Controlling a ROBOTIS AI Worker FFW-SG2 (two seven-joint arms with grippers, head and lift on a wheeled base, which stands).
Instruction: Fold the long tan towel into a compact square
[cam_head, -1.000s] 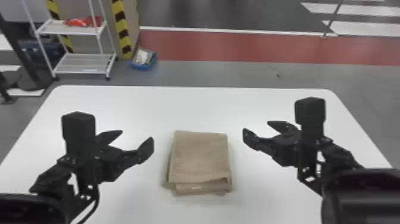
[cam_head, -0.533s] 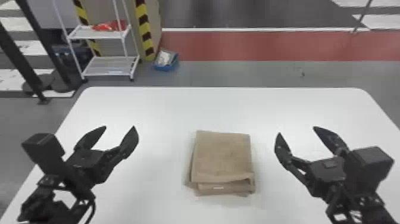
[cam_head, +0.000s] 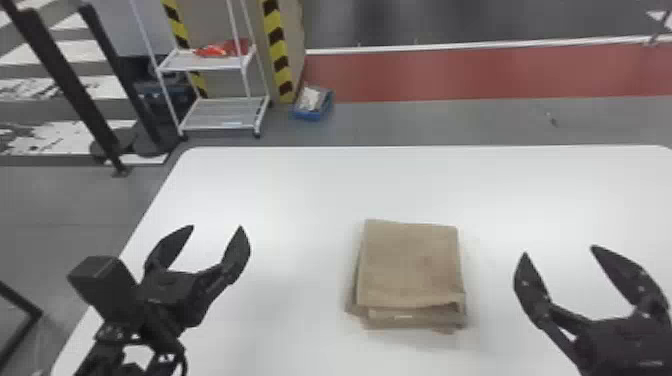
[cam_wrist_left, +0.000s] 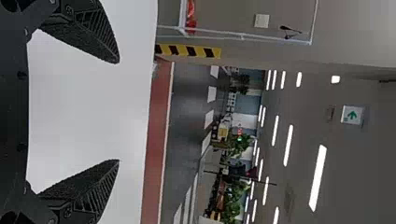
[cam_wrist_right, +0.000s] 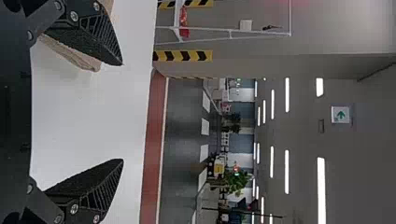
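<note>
The biggest thing here is the white counter (cam_head: 280, 190), and the towel (cam_head: 410, 265) lies flat on it between the two grippers, closer to the right one. It is already folded into a squarish stack, with the lower layers (cam_head: 422, 320) poking out at the near edge and a little on the left side.

I'd expect the towel to be light, soft and limp, in no danger of breaking and with enough nap not to slip easily. The stack looks thick enough to have some body, but its layers could slide over one another if only the top one is caught. If it needs tidying, the best hold would be at the near edge, taking all the layers together at the corners; light pressure on the sides could square it up.

The left gripper (cam_head: 216, 227) is spread wide and empty, well apart from the towel. The right gripper (cam_head: 559, 250) is spread just as wide, also holding nothing.

In the background hangs a sign (cam_wrist_left: 352, 115) with a green arrow. Smallest is a pale mark (cam_head: 404, 317) on the towel's near side, perhaps a label; no writing on it can be read.
</note>
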